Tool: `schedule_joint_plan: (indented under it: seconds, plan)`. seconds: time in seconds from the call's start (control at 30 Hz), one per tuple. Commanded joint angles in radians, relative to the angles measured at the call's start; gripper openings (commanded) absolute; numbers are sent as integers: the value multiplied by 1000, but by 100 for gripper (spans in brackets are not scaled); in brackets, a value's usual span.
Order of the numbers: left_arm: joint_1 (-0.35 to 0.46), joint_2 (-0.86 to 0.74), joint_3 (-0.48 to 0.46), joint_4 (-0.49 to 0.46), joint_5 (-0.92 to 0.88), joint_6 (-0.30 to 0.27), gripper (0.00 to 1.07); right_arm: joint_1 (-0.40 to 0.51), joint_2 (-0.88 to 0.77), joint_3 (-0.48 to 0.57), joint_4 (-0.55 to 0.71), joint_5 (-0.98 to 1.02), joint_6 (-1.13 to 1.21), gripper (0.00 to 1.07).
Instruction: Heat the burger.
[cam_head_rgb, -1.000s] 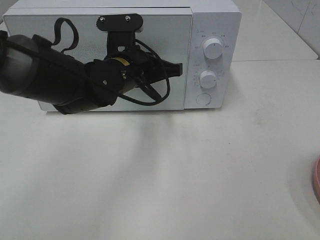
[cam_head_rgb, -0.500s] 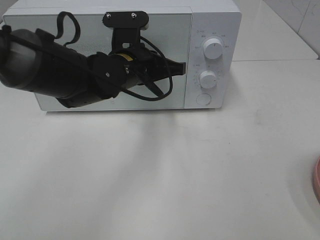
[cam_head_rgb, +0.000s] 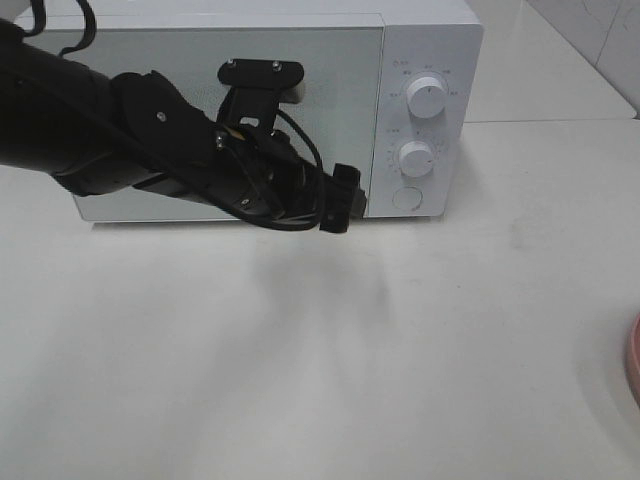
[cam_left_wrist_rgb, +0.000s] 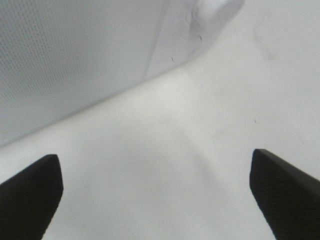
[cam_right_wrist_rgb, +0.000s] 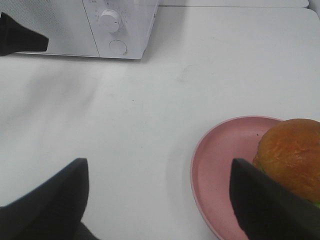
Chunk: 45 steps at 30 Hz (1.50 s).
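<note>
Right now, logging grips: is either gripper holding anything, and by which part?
Nothing is held. The left gripper and right gripper both stand open and empty.

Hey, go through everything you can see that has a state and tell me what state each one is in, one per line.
microwave door: closed
left gripper: open, empty, near the door's lower right corner
right gripper: open, empty, above the table
burger: on the pink plate, not yet in the microwave
pink plate: on the table
</note>
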Motion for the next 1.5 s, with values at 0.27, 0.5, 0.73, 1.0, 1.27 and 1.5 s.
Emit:
schedule_joint_plan:
  seconds: [0.27,0.5,0.73,1.0,1.27,1.5]
  plan:
    - [78,-135,27,244,482,2,101,-8,-26,2,0,-5,-15,75]
    - [174,-174,27,251,733,0,101,-8,-25,2,0,-5,-15,75]
    - [378,-226,27,252,924,-43,101,-8,-25,2,0,-5,-15,75]
    - [636,-330,27,256,1021,-97,101,-8,-25,2,0,-5,-15,75]
    - [811,-465,27,329,1086,-187,101,-8,-25,2,0,-5,-15,75]
    - [819,-606,57,433,1088,-262,101,-8,-25,2,0,-5,-15,75]
